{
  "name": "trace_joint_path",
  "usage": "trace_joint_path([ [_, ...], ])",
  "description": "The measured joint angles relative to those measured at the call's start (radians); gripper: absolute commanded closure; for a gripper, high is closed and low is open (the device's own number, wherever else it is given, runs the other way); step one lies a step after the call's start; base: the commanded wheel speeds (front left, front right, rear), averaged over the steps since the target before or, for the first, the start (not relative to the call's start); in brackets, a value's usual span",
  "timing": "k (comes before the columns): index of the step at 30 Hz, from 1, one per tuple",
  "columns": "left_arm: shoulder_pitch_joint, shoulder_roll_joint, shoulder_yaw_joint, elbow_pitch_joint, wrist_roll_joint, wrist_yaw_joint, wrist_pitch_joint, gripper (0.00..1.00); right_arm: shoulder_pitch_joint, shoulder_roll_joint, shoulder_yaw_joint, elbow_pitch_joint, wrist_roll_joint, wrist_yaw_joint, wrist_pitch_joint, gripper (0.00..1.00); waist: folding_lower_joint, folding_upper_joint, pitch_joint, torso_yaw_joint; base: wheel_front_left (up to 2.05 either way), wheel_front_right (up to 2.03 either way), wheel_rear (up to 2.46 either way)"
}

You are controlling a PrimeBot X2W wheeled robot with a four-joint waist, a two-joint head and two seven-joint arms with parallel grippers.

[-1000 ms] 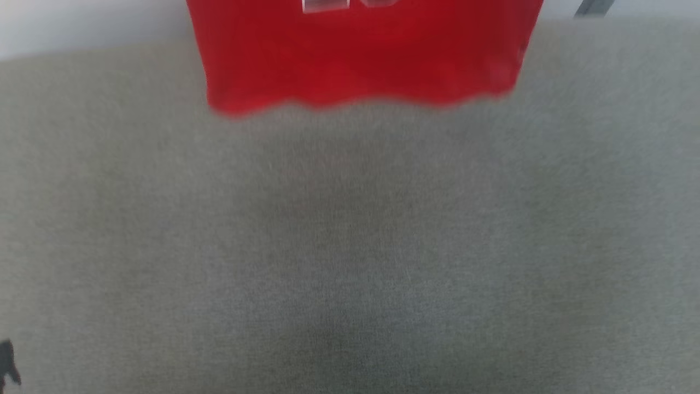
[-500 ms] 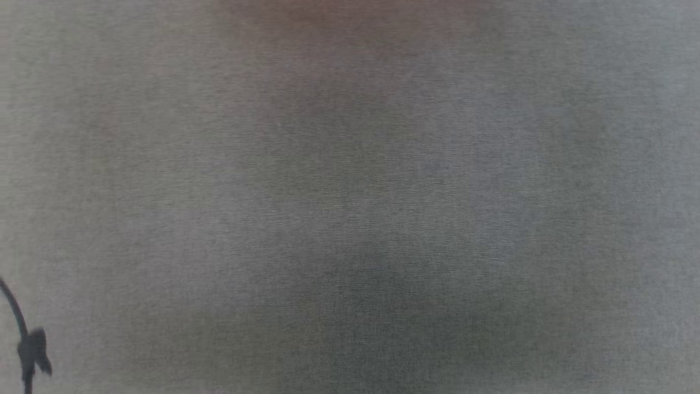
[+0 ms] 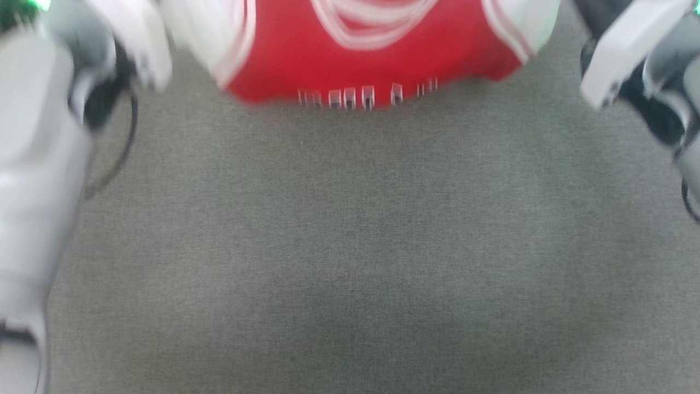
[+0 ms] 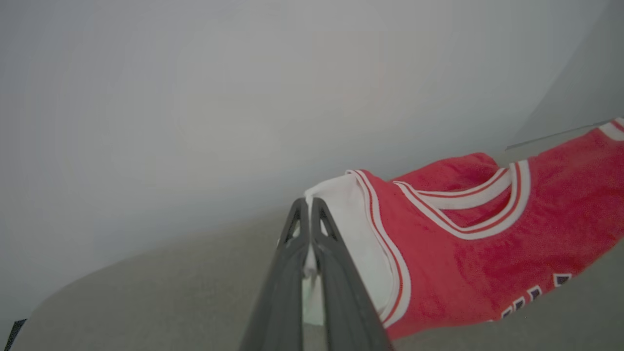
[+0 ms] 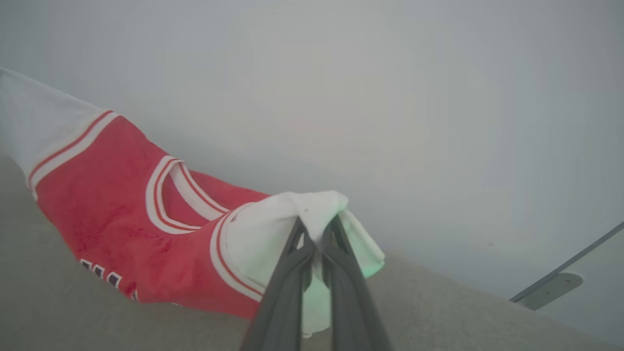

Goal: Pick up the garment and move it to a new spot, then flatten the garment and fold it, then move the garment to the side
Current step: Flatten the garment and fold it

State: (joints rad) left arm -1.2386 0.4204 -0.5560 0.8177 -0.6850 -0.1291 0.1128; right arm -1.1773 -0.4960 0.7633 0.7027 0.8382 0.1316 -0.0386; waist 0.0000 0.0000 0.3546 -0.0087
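The garment (image 3: 361, 54) is a red jersey with white sleeves and striped trim, held up across the top of the head view, its collar uppermost and its lettering along the lower edge. In the left wrist view my left gripper (image 4: 307, 201) is shut on one white sleeve (image 4: 348, 229), the red body (image 4: 463, 263) stretching off to the right. In the right wrist view my right gripper (image 5: 316, 222) pinches the other white sleeve (image 5: 273, 229), bunched around its fingers, with the jersey (image 5: 112, 195) sagging to the left. Pale forearms (image 3: 38, 164) (image 3: 629, 49) flank the garment.
A grey fabric-covered surface (image 3: 350, 246) spreads below the garment. A pale wall (image 4: 195, 97) rises behind it. A grey metal bracket (image 5: 546, 285) sits at the surface's far edge. A black cable (image 3: 117, 158) loops by my left forearm.
The head camera has moved: first the jersey's hem at the top, then only grey surface, now the collar, lettering and both forearms are in the picture.
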Motion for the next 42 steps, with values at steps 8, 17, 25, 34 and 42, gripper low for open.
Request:
trace_joint_path([
  [8, 0.360, 0.132, -0.020, -0.254, -0.142, 0.011, 0.194, 1.00, 0.213, -0.175, 0.114, -0.283, 0.163, 0.000, 0.148, 1.00, 0.0000, 0.0000, -0.049, -0.004, 0.00, 0.00, 0.00],
  [17, 0.744, 0.299, 0.023, -0.653, -0.231, 0.215, 0.286, 1.00, 0.436, -0.350, 0.179, -0.512, 0.261, 0.000, 0.241, 1.00, 0.0000, 0.0001, -0.063, -0.016, 0.00, 0.00, 0.00],
  [25, 0.960, 0.381, 0.042, -0.812, -0.238, 0.362, 0.293, 1.00, 0.555, -0.437, 0.213, -0.567, 0.297, -0.001, 0.272, 1.00, 0.0000, 0.0000, -0.061, -0.034, 0.00, 0.00, 0.00],
  [34, 1.111, 0.394, 0.041, -0.896, -0.266, 0.451, 0.300, 1.00, 0.636, -0.475, 0.265, -0.596, 0.330, 0.000, 0.322, 1.00, 0.0000, 0.0001, -0.059, -0.048, 0.00, 0.00, 0.00],
  [42, 1.199, 0.382, 0.047, -0.947, -0.338, 0.503, 0.335, 1.00, 0.670, -0.499, 0.292, -0.605, 0.370, 0.000, 0.365, 1.00, 0.0000, 0.0001, -0.060, -0.046, 0.00, 0.00, 0.00],
])
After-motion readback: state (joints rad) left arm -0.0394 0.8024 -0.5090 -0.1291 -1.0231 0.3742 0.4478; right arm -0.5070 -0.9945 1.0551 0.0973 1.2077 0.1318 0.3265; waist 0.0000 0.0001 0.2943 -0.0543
